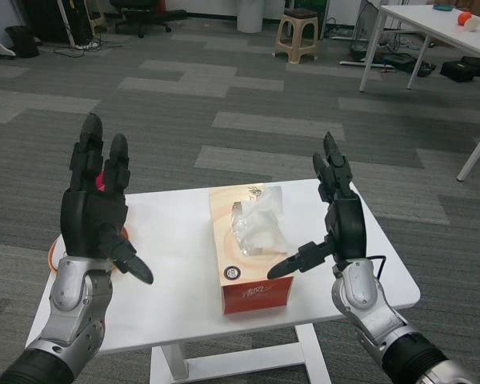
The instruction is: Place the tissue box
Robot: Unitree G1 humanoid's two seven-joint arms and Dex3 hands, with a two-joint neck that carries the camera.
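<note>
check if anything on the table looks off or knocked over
Nothing stands out. The tissue box sits flat on the white table, a tissue poking from its top. Both the left hand and right hand are open on either side of it, not touching.

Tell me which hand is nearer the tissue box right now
Right. The right hand is open just beside the tissue box, its thumb reaching almost to the box's right edge. The left hand is open farther off, over the table's left side.
</note>
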